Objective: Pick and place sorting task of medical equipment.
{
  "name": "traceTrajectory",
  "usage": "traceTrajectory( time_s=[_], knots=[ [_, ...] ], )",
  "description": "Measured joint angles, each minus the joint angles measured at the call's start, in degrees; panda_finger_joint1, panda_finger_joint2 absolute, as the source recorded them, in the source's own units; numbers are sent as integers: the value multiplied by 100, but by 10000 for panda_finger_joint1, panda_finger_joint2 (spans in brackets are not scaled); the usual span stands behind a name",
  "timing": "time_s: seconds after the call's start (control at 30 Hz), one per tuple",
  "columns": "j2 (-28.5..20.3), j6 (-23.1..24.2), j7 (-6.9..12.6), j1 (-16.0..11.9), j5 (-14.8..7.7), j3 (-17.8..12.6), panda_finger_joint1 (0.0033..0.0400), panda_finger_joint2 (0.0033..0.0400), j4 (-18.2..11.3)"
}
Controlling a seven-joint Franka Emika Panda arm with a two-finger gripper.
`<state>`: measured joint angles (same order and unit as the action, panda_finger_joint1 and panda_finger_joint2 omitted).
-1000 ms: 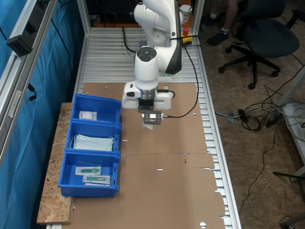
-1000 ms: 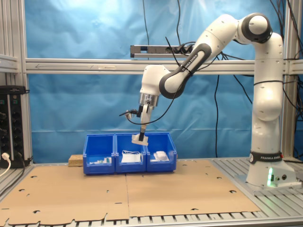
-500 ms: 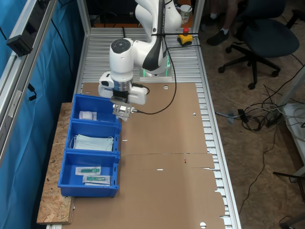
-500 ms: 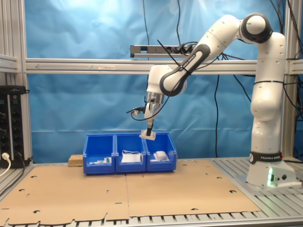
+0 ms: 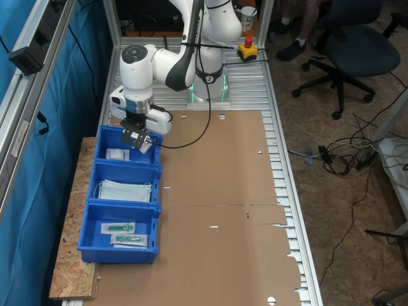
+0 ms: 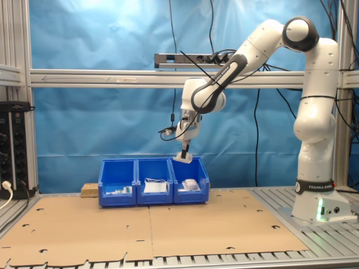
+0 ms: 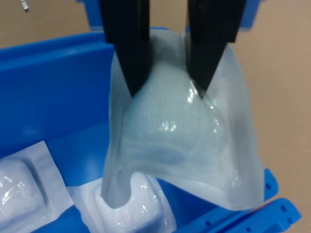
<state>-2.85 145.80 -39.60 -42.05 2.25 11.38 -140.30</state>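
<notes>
My gripper (image 5: 137, 136) is shut on the medical equipment (image 5: 144, 145), a small white packet in crinkly clear wrap. It hangs over the rim of the end blue bin (image 5: 112, 138), the one nearest the robot base. In the second exterior view the gripper (image 6: 184, 153) holds the packet (image 6: 183, 159) just above that bin (image 6: 197, 193). In the wrist view the black fingers (image 7: 127, 43) pinch the packet (image 7: 180, 141) at its upper edge, and the gripper (image 7: 167, 90) is above more white packets (image 7: 130, 208) lying in the bin (image 7: 53, 92).
Three blue bins stand in a row at the cardboard's edge. The middle bin holds pale-blue face masks (image 5: 124, 190). The far bin holds clear packets with teal parts (image 5: 121, 232). Brown cardboard (image 5: 217, 191) covers the table. An office chair (image 5: 354, 44) stands beside the table.
The arm has carried the packet from above the open cardboard, past the bins' inner wall, to above the end bin with white packets. The grip on the packet is unchanged.
</notes>
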Motion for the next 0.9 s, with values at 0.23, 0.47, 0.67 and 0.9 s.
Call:
traceTrajectory(
  time_s=[0.23, 0.47, 0.67, 0.9],
  knots=[
    [73, -3, 0, -69, 0, -136, 53, 53, 0],
    [239, -4, 0, -76, 0, -216, 53, 53, 1],
    [336, -9, 0, -76, 0, -231, 53, 53, 1],
    [378, -12, 0, -76, 0, -239, 53, 53, 2]
  ],
)
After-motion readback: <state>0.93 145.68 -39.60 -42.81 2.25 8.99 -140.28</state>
